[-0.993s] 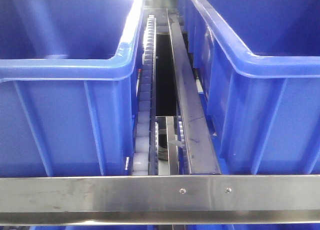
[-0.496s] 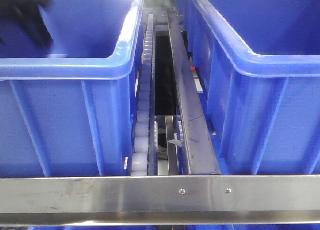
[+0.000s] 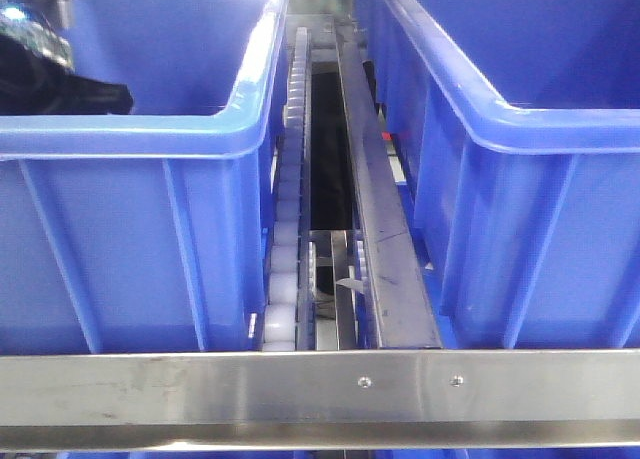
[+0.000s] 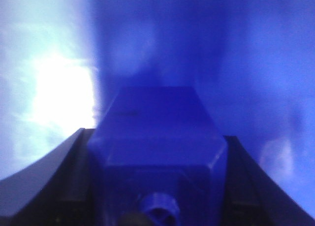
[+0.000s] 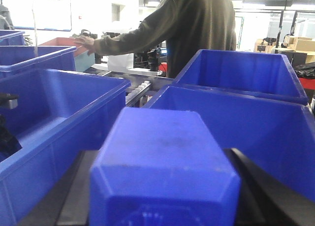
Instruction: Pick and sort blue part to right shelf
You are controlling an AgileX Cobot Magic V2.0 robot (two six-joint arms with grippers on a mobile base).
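Observation:
My left gripper [image 4: 155,133] is part open and empty over the inside of a blue bin. In the front view my left arm [image 3: 55,74] shows as a dark shape inside the left blue bin [image 3: 130,139]. My right gripper [image 5: 161,151] is empty, held above the blue bins. The right blue bin [image 3: 540,129] also shows in the front view. The right gripper is out of the front view.
A white roller track [image 3: 290,199] and a steel rail [image 3: 375,209] run between the two bins. A steel crossbar [image 3: 320,384] spans the front. A person in an olive sweater [image 5: 197,29] stands beyond more blue bins [image 5: 246,73].
My left arm has come into the front view at the top left and moved down and right into the left bin. The bins and rails have not moved.

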